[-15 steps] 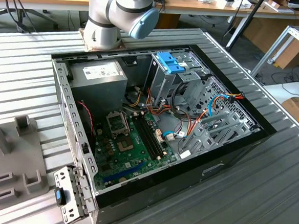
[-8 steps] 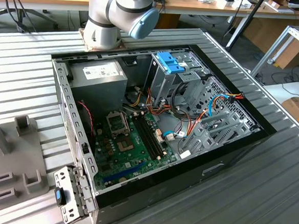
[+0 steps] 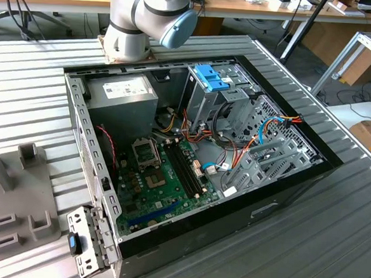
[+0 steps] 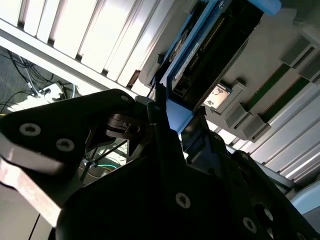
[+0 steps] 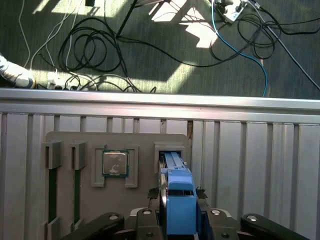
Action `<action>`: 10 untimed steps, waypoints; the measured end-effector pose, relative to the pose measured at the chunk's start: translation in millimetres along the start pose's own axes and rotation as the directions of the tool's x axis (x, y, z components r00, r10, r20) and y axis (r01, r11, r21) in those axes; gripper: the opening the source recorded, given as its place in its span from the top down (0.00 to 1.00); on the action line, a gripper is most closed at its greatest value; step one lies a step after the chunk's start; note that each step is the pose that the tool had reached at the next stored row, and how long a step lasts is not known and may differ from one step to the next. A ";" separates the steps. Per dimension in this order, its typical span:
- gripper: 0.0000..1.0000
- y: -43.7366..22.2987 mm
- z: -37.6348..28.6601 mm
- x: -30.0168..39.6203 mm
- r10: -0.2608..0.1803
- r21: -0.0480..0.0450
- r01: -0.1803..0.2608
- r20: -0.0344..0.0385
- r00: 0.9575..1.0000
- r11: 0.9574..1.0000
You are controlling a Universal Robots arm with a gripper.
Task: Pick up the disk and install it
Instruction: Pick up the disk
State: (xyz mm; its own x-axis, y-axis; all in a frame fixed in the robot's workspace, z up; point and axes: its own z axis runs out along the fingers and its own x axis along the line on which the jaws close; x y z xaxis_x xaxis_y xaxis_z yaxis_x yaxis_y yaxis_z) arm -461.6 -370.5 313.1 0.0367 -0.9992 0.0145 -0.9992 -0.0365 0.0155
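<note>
Both wrist views show the end effector [image 5: 179, 196] half open and closing on the disk [image 5: 179, 202], with one black finger [image 5: 156, 194] at each side of its blue carrier. In the second wrist view, the end effector [image 4: 177, 120] is at a blue rail where the black body of the disk [image 4: 210, 45] begins. The disk stands on edge at a slot of the grey holder [image 5: 65, 142], just beside the pocket that carries a square chip [image 5: 115, 163]. We cannot tell whether its far end rests in the slot or hangs just clear of it. The holder lies on the ribbed worktop [image 5: 250, 165], beyond whose edge we see cables [image 5: 90, 50] on the floor [image 5: 165, 70]. In the exterior view, the open case [image 3: 283, 197] lies on the worktop with its motherboard [image 3: 163, 182] exposed and a grey cage [image 3: 200, 105] topped by a blue latch [image 3: 212, 77]. The holder [image 3: 16, 191] sits towards the exterior view's left of the case, and the base of the arm [image 3: 143, 15] stands behind it.
</note>
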 end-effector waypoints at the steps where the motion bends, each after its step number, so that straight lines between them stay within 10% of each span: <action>1: 0.64 0.0 -0.2 0.0 0.000 0.000 0.000 0.000 1.000 1.000; 10: 0.64 0.0 -1.2 0.0 0.000 0.000 0.000 0.000 1.000 1.000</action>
State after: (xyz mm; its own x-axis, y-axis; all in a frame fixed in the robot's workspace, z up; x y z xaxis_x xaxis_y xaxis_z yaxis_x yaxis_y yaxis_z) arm -461.7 -370.5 314.3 0.0367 -0.9992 0.0145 -0.9992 -0.0365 0.0155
